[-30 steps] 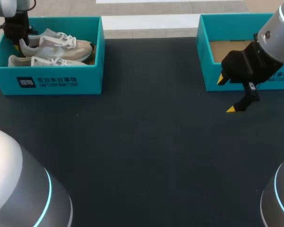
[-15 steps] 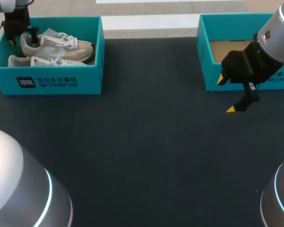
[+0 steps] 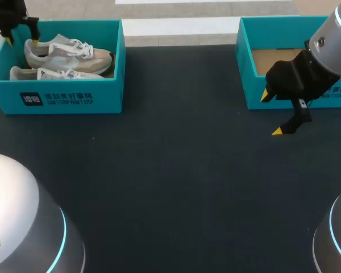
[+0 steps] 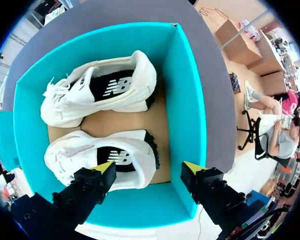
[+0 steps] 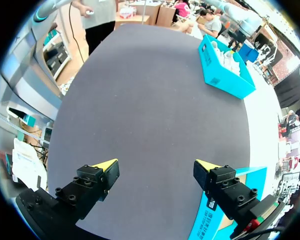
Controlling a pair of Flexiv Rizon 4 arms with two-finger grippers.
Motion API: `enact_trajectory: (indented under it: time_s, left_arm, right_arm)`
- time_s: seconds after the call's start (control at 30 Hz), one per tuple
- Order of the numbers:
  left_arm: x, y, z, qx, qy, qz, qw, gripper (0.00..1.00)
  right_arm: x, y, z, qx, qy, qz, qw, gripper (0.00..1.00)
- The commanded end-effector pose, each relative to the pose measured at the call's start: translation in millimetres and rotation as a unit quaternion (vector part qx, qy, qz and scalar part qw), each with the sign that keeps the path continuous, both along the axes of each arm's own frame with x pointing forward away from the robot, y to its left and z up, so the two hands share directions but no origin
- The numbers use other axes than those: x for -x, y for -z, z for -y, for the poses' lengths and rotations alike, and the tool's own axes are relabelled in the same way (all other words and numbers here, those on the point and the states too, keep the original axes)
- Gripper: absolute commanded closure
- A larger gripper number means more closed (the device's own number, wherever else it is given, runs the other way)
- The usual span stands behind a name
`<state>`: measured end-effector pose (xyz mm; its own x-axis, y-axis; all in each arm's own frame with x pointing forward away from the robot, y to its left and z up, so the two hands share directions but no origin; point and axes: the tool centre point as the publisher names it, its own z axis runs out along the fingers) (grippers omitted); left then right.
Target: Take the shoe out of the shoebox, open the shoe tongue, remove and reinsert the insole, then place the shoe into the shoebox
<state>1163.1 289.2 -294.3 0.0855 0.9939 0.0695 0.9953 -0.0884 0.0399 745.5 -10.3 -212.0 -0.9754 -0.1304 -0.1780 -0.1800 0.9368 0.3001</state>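
Left tool (image 3: 21,39) (image 4: 149,169): released, fingers spread wide, nothing between them. It hangs above the far left corner of the left shoebox (image 3: 74,98) (image 4: 187,100), at the heel end.
Left tool fingers: in the left wrist view one yellow tip stands over the heel of the far shoe (image 3: 68,52) (image 4: 100,157), the other over the corner of the box wall. Contact with the shoe is not visible.
Far shoe: sits upright inside the left shoebox along the far wall.
Near shoe (image 3: 51,74) (image 4: 97,87): lies beside it in the same box, heel toward the same end wall.
Right tool (image 3: 271,114) (image 5: 155,165): released, fingers apart, holding nothing. It hangs over the dark bench (image 3: 170,170) (image 5: 150,100), just in front of the right shoebox (image 3: 247,62).
Right shoebox: teal, brown cardboard floor showing.
Box spacing: the two boxes stand well apart at the far side of the bench.
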Motion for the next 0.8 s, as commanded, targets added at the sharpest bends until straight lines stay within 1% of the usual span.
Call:
enact_trajectory:
  time_s: [0.03,0.07,0.5,0.57,0.6,0.67,0.7,0.77,0.8]
  left_arm:
    - [41.3,-20.7,5.6,-0.034,-0.01,0.011,0.999,0.0]
    - [45.8,-27.0,5.3,-0.04,-0.001,0.012,0.999,0.0]
    - [45.8,-27.0,5.3,-0.04,-0.001,0.012,0.999,0.0]
    - [59.6,-25.3,2.4,-0.048,-0.001,0.02,0.999,0.0]
    - [65.3,-25.2,0.5,-0.043,-0.006,0.022,0.999,0.0]
    - [73.1,-25.7,-2.9,-0.039,-0.005,0.006,0.999,0.0]
    - [76.9,-26.2,-5.5,-0.027,-0.011,0.003,1.0,0.0]
    - [83.9,-25.7,-7.4,-0.032,-0.01,0.0,0.999,0.0]
    - [87.5,-25.6,-9.0,-0.019,-0.01,-0.003,1.0,0.0]
  right_arm:
    - [-0.9,0.9,-1.1,0.001,0.0,0.0,1.0,0.0]
    - [-0.9,0.9,-1.1,0.001,0.0,0.0,1.0,0.0]
    - [-0.9,0.9,-1.1,0.001,0.0,0.0,1.0,0.0]
    - [-0.9,0.9,-1.1,0.001,0.0,0.0,1.0,0.0]
    - [-0.9,0.9,-1.1,0.001,0.0,0.0,1.0,0.0]
    - [-0.9,0.9,-1.1,0.001,0.0,0.0,1.0,0.0]
    - [-0.9,0.9,-1.1,0.001,0.0,0.0,1.0,0.0]
    - [-0.9,0.9,-1.1,0.001,0.0,0.0,1.0,0.0]
    - [-0.9,0.9,-1.1,0.001,0.0,0.0,1.0,0.0]
